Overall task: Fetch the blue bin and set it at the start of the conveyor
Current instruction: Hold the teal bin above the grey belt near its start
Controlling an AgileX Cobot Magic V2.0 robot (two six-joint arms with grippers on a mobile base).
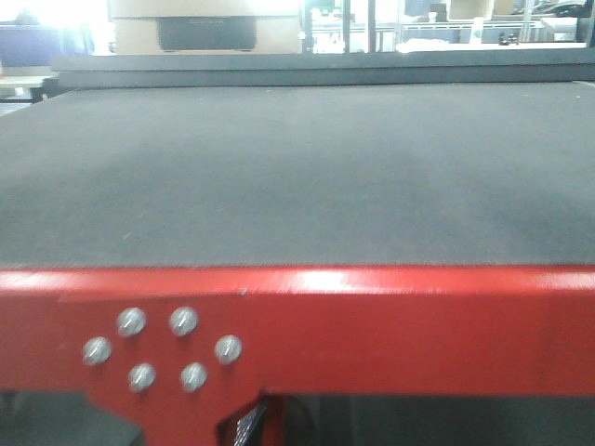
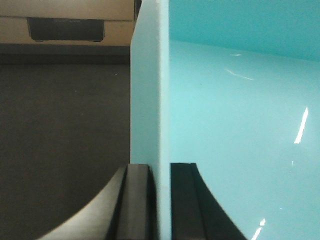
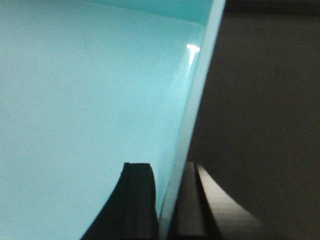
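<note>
Our left gripper [image 2: 160,169] grips one side wall of the blue bin [image 2: 240,125], and our right gripper [image 3: 165,167] clamps the opposite wall likewise. The dark belt [image 2: 60,130] lies at 9 o'clock from the left wall and at 3 o'clock from the right wall. We cannot tell if the bin touches it.

A factory-like workshop or logistics lab: ahead of the left gripper [image 2: 160,200] lies the conveyor start [image 1: 297,177], a broad dark woven belt on a glossy red frame [image 1: 390,321] with 6 bolts [image 1: 184,321]. Beyond it stand a cardboard box [image 2: 65,20] and blurred desks [image 1: 446,42].
</note>
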